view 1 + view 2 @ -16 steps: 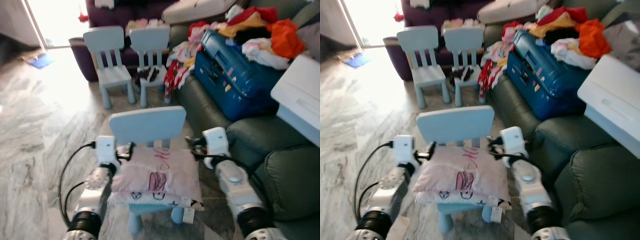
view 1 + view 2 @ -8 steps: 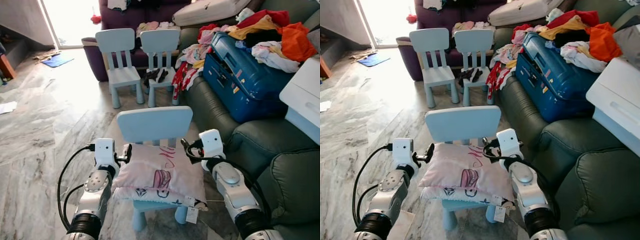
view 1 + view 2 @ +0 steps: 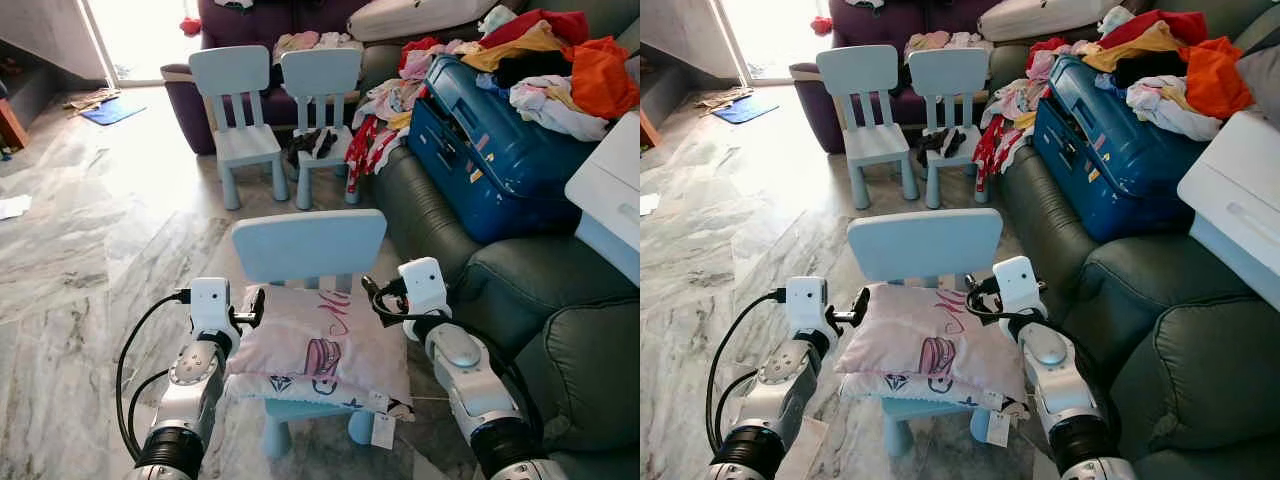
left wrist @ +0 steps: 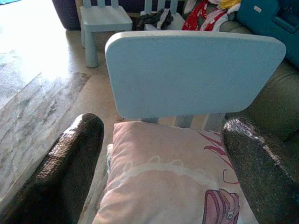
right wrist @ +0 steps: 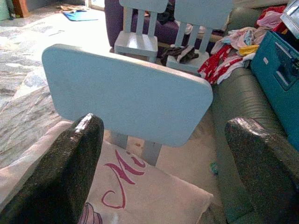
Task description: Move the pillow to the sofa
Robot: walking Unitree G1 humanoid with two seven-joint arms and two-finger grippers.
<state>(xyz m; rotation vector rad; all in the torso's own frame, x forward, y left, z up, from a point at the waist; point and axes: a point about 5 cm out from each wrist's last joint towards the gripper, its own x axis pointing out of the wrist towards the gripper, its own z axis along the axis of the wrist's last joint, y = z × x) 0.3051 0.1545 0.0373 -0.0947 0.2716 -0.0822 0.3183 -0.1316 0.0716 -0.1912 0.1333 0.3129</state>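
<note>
The pink pillow (image 3: pixel 320 345) lies on the seat of a small blue chair (image 3: pixel 309 245), just beside the green sofa (image 3: pixel 520 300). The left gripper (image 4: pixel 159 172) and right gripper (image 5: pixel 163 168) flank its back corners, fingers spread wide. The wrist cameras show the chair's backrest close; the head cameras add the blue suitcase (image 3: pixel 490 160) and heaped clothes (image 3: pixel 540 60).

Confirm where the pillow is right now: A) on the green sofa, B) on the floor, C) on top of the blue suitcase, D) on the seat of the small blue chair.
D: the pink pillow lies on the near small blue chair, with the left gripper and right gripper at its two sides, both open.
</note>
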